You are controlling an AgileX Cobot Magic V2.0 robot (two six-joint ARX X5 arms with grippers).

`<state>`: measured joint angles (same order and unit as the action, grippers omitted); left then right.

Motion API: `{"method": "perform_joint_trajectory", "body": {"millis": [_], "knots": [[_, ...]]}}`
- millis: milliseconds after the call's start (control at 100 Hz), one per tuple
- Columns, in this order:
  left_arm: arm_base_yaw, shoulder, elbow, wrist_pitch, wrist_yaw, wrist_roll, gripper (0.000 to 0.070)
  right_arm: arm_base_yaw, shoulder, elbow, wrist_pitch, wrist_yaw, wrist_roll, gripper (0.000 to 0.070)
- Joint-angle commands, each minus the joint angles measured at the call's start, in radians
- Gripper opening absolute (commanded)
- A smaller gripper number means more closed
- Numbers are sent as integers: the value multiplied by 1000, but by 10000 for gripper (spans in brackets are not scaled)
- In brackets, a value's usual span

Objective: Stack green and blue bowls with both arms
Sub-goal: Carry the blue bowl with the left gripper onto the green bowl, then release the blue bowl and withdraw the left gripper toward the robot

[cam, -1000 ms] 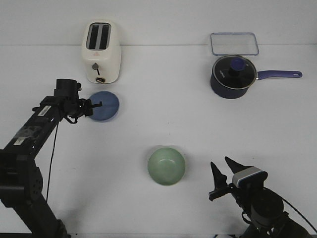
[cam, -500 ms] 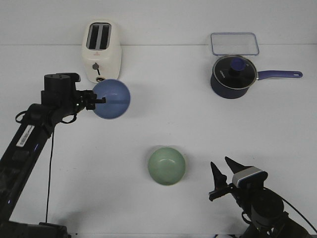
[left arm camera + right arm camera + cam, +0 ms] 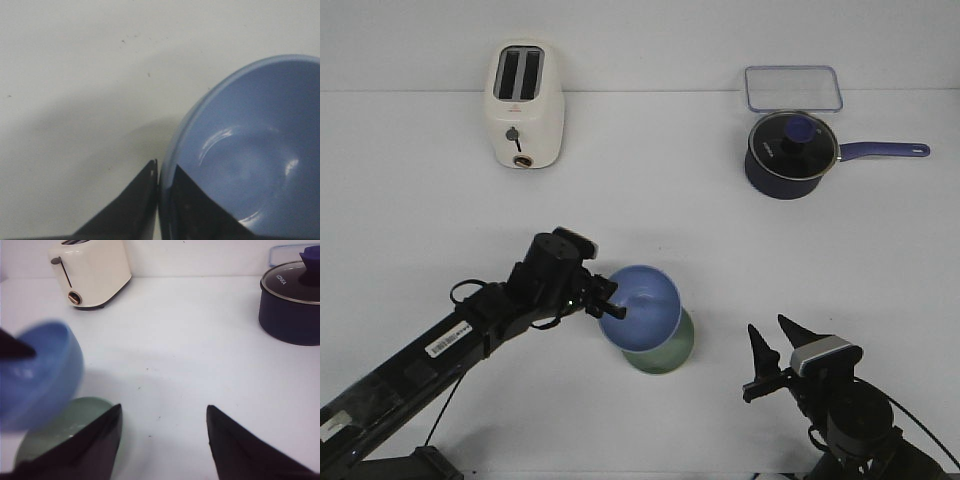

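Observation:
My left gripper is shut on the rim of the blue bowl and holds it tilted just above the green bowl, covering most of it. In the left wrist view the fingers pinch the blue bowl's rim. My right gripper is open and empty at the front right, beside the green bowl. In the right wrist view the blue bowl hangs blurred over the green bowl.
A cream toaster stands at the back left. A dark blue lidded saucepan with its handle pointing right and a clear lidded container stand at the back right.
My left arm carried the blue bowl from near the toaster down and to the right, to just over the green bowl. The right arm has not moved.

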<state>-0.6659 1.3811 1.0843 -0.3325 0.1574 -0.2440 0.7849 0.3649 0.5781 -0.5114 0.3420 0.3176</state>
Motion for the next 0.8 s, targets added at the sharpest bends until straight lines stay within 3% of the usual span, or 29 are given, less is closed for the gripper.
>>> {"method": "perform_joint_trajectory", "body": {"millis": [0, 330, 370, 460, 510, 640, 790], "knots": [[-37, 31, -8, 54, -35, -50, 9, 8, 3, 4, 9, 3, -9, 347], [-100, 129, -10, 72, -61, -53, 28, 8, 3, 4, 9, 3, -9, 346], [-100, 129, -9, 74, -61, -53, 84, 8, 3, 4, 9, 3, -9, 346], [-100, 128, -2, 70, -61, -55, 343, 8, 3, 4, 9, 3, -9, 347], [-98, 125, 3, 63, -61, -56, 440, 8, 3, 4, 9, 3, -9, 347], [-92, 61, 3, 59, -77, -48, 453, 8, 3, 4, 9, 3, -9, 347], [-82, -133, 3, 10, -210, 5, 454, 8, 3, 4, 9, 3, -9, 347]]}}
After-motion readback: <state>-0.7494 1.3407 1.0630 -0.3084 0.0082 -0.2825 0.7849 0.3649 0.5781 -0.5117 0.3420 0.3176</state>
